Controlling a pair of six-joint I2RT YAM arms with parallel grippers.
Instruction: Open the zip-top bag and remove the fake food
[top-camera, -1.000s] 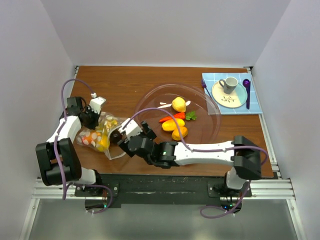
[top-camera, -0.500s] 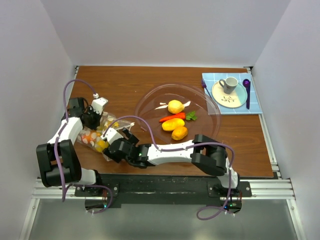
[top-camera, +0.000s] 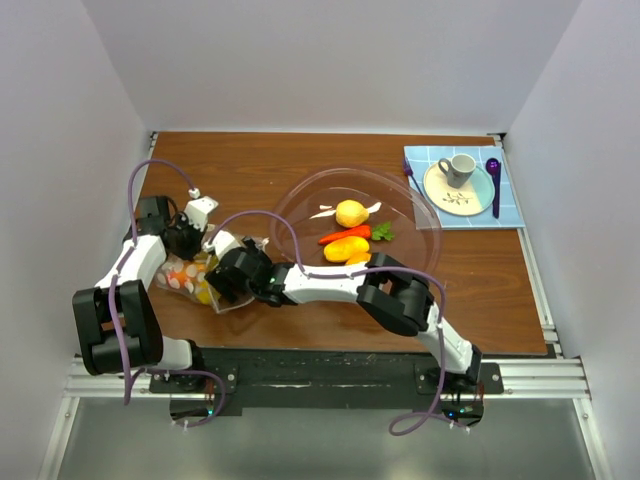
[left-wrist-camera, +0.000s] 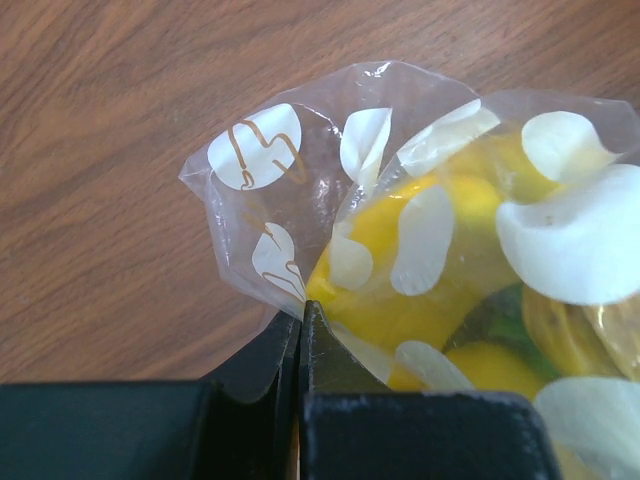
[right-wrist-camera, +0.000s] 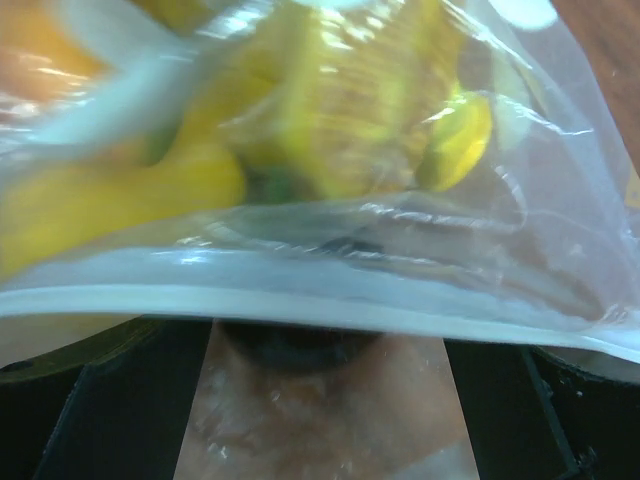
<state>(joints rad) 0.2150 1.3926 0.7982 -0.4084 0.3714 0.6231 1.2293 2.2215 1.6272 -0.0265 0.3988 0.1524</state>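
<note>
The zip-top bag (top-camera: 183, 277), clear with white spots, lies at the table's left with yellow and orange fake food (left-wrist-camera: 400, 290) inside. My left gripper (top-camera: 186, 236) is shut on the bag's far corner; the film is pinched between the closed jaws (left-wrist-camera: 300, 318). My right gripper (top-camera: 228, 274) is open at the bag's near end. Its fingers (right-wrist-camera: 110, 400) stand wide apart, and the white zip strip (right-wrist-camera: 300, 300) crosses just in front of them. More fake food lies in the clear bowl (top-camera: 420, 255): a yellow piece (top-camera: 351, 213), a carrot (top-camera: 345, 236) and an orange-yellow piece (top-camera: 345, 249).
A blue checked mat (top-camera: 510, 208) at the back right carries a plate (top-camera: 445, 198), a grey cup (top-camera: 461, 167) and a purple spoon (top-camera: 493, 185). White walls close in the left, back and right. My right arm (top-camera: 330, 282) reaches across in front of the bowl.
My right arm has swung left from beside the bowl and brought its gripper up against the bag's zip end, jaws a little wider. The left gripper keeps its hold on the bag.
</note>
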